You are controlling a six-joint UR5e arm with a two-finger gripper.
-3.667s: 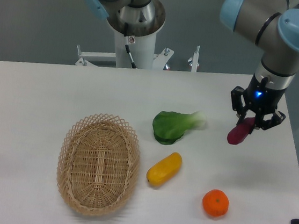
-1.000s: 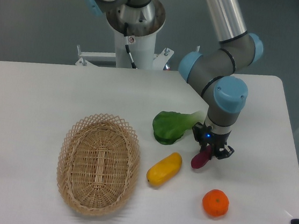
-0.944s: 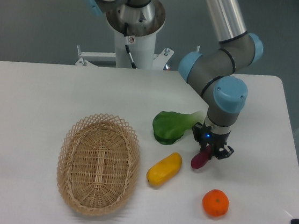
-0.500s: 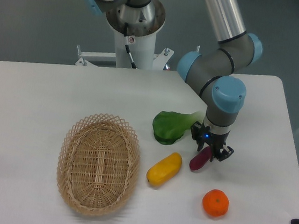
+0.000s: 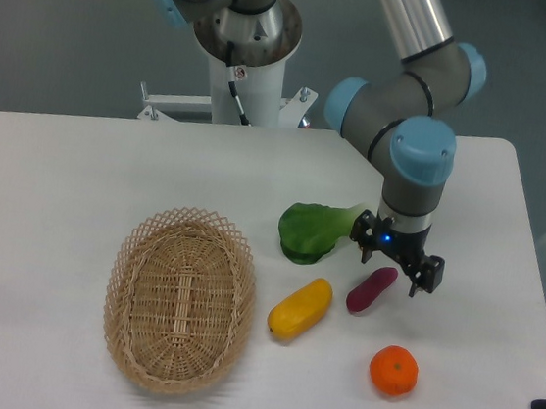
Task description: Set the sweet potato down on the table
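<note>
The slim, smooth purple sweet potato [image 5: 370,289] lies flat on the plain white table [image 5: 80,163], at three o'clock of the glossy yellow vegetable [image 5: 300,308]. Just above it hangs the pincer [image 5: 397,261], fingers spread wide and clear of the tuber, wrist pointing straight down.

On the tabletop [image 5: 80,163] the basket [image 5: 180,299] lies toward the left. Right of it lies the oblong vegetable [image 5: 300,308], with the leafy vegetable [image 5: 311,232] behind it. The sweet potato [image 5: 370,289] lies just right of the oblong vegetable, under the gripper [image 5: 397,261], whose fingers [image 5: 430,275] stand apart from it. The orange [image 5: 393,370] sits nearer the front edge, right of both.
</note>
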